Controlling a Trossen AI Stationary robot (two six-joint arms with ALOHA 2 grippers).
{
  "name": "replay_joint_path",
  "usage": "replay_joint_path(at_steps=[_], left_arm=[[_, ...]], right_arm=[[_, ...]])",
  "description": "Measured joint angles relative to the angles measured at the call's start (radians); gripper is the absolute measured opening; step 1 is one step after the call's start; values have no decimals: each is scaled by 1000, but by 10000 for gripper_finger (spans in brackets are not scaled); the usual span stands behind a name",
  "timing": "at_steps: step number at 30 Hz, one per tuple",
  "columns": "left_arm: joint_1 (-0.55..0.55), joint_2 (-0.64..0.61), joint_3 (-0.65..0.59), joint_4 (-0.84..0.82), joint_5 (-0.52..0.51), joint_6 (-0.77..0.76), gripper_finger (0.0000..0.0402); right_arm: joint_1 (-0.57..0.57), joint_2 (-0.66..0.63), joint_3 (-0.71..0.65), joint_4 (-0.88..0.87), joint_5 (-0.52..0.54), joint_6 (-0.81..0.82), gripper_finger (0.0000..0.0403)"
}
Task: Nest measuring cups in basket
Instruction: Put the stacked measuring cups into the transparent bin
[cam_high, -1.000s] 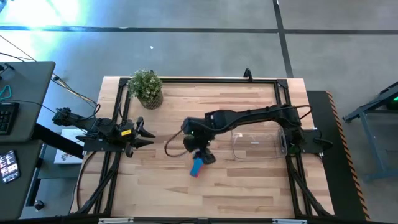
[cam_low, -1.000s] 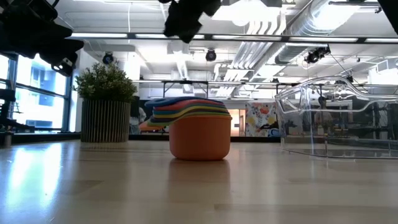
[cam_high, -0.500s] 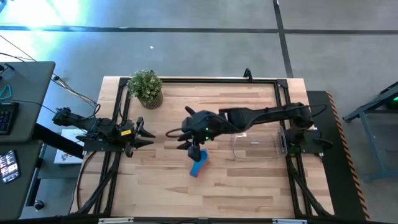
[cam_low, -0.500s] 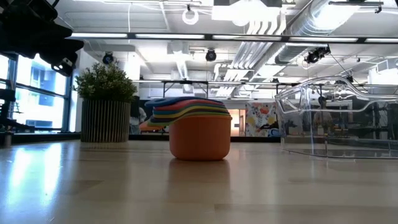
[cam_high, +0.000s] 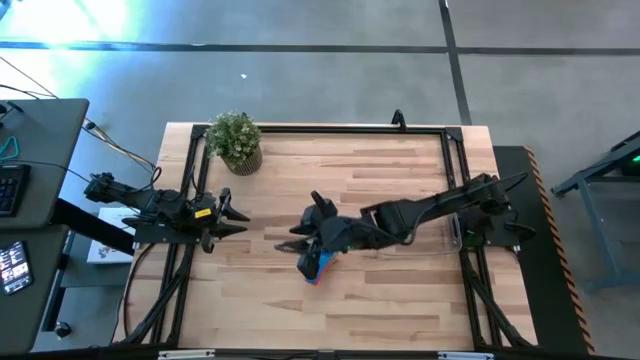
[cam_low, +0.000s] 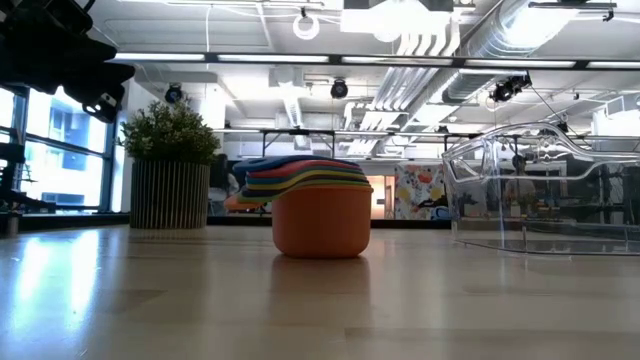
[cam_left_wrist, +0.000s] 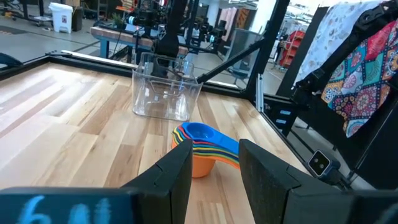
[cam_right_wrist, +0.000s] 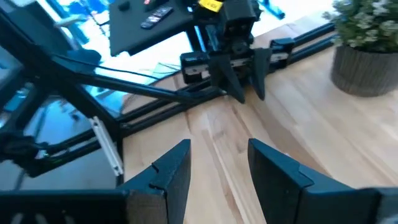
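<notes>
We see the measuring cups (cam_low: 318, 205) nested in 1 stack at the centre of the desk (cam_high: 400, 300), still outside the basket (cam_low: 540, 195) at centre right of the high view. Our right hand (cam_high: 300, 247) hovers spread over the stack, pinching nothing; the left hand (cam_high: 243, 220) waits spread at centre left. A shallow pinch could tip the stack and scatter cups.

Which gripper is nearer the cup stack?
Right. The right gripper hangs over the cup stack mid-table, fingers apart and empty. The left gripper waits open at the table's left edge, well clear of the stack.
</notes>
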Motion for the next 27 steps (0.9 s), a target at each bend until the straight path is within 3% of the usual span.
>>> replay_joint_path(at_steps=[4, 10, 21, 24, 27], left_arm=[[0, 0, 0, 0, 0, 0, 122], [0, 0, 0, 0, 0, 0, 122], [0, 0, 0, -1, 0, 0, 122], [0, 0, 0, -1, 0, 0, 122], [0, -1, 0, 0, 0, 0, 122]], right_arm=[[39, 0, -1, -37, 77, -4, 151], [52, 0, -1, -36, 85, -95, 151], [-41, -56, -11, -99, -118, -227, 151], [-62, -133, -136, -14, -148, -241, 151], [-72, -262, -375, 190, -161, -197, 151]])
